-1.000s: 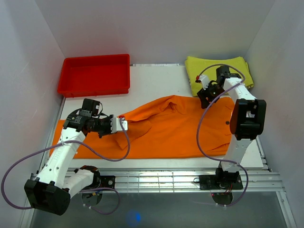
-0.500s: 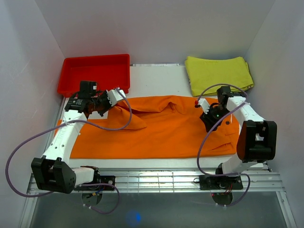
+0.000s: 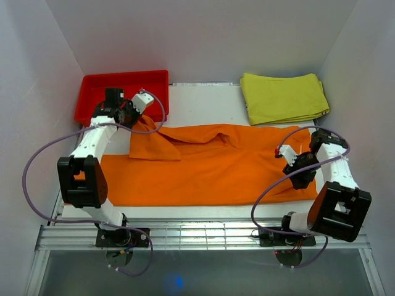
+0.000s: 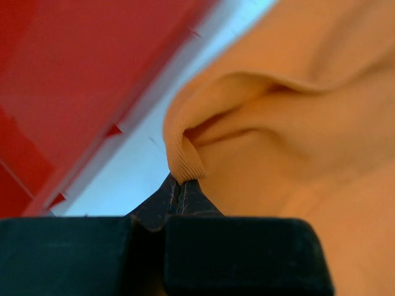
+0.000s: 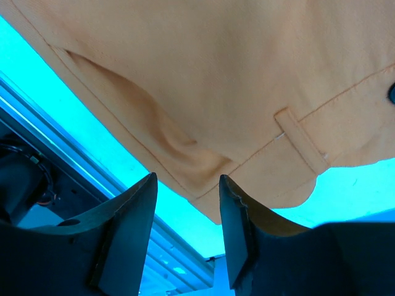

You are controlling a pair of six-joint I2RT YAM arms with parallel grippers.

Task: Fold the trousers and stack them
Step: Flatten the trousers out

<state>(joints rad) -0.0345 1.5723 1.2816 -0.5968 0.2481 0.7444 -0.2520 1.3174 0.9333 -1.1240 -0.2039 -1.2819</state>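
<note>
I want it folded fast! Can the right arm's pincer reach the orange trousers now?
Probably yes: the right pincer hangs open right over the trousers near their corner, and nothing lies between them.

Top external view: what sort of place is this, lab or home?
Likely a lab robot cell: plain white walls box in the table, the left arm and right arm are bolted to a metal rail, and the trousers, red tray and folded cloth look like staged props.
</note>
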